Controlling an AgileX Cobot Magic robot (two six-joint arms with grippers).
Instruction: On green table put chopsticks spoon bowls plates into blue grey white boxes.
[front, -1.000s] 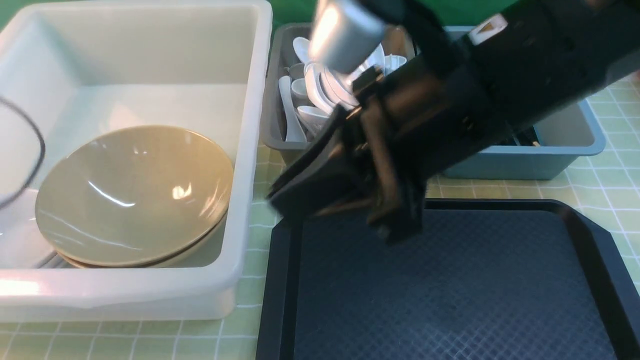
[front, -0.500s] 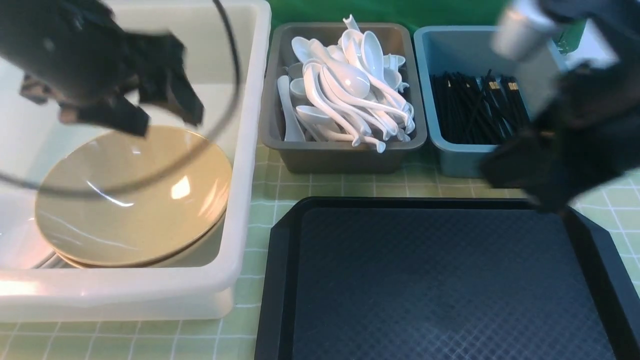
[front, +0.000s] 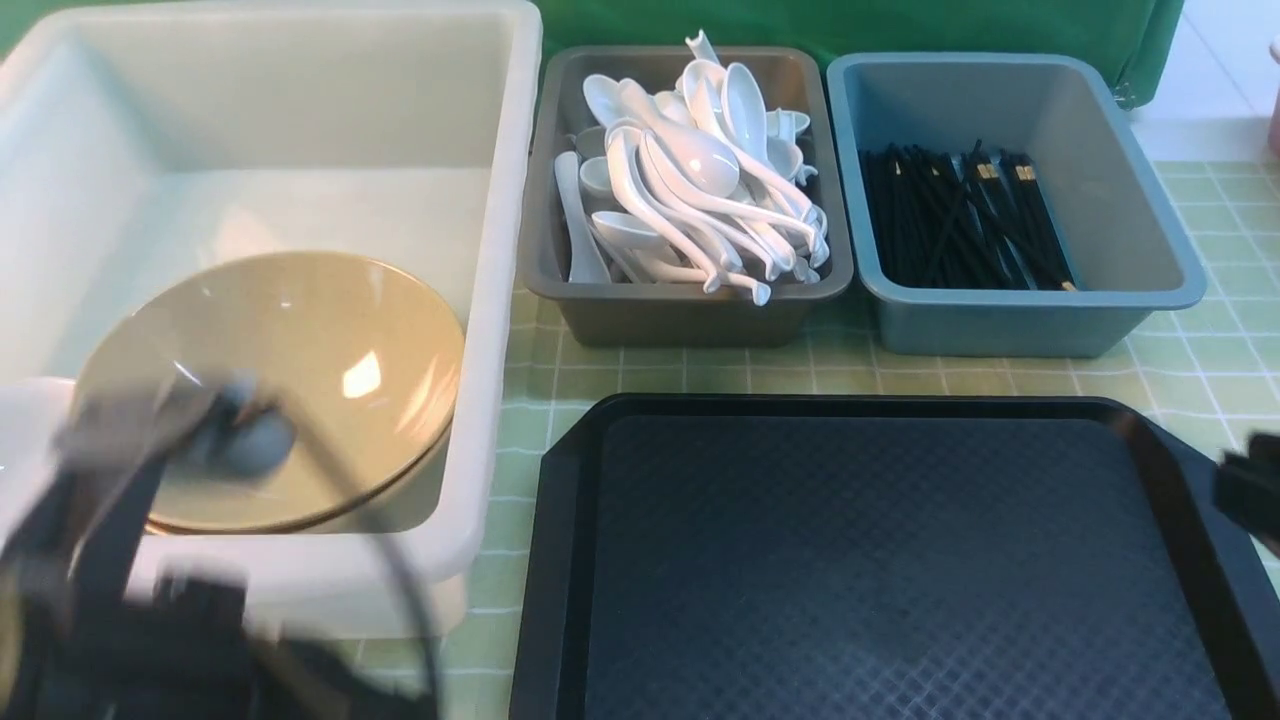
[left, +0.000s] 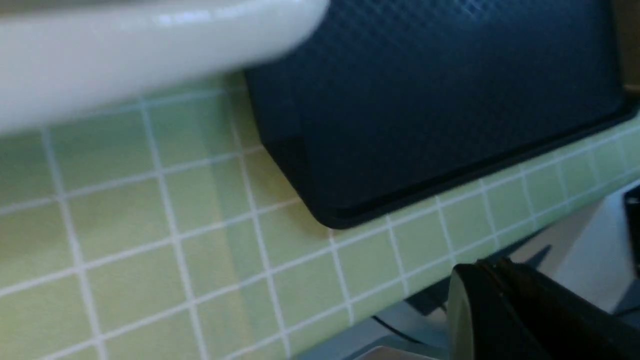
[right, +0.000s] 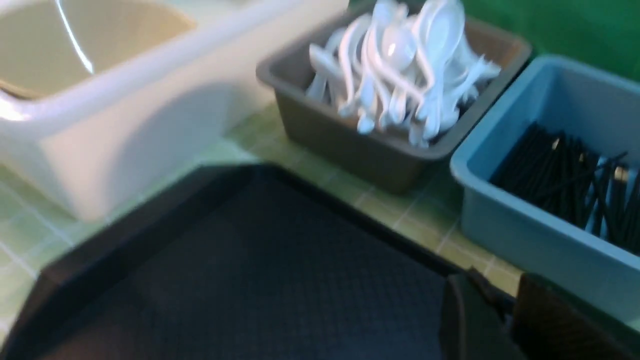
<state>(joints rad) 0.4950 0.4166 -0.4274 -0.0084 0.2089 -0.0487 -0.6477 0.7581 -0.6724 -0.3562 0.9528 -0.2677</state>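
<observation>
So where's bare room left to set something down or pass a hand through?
The black textured tray is bare all over. The far half of the large white tub is free behind the tan bowls. The green table shows only a narrow strip between tray and small tubs. Crowded: the dark grey tub heaped with white spoons, and the blue-grey tub holding black chopsticks.

Three boxes: one white box (front: 505, 200), one grey box (front: 690, 315), one blue box (front: 1040, 325). Two stacked tan bowls (front: 330, 370). One black tray (front: 900, 560). Spoons (front: 700, 180) and chopsticks (front: 960, 220) lie too heaped to count.
</observation>
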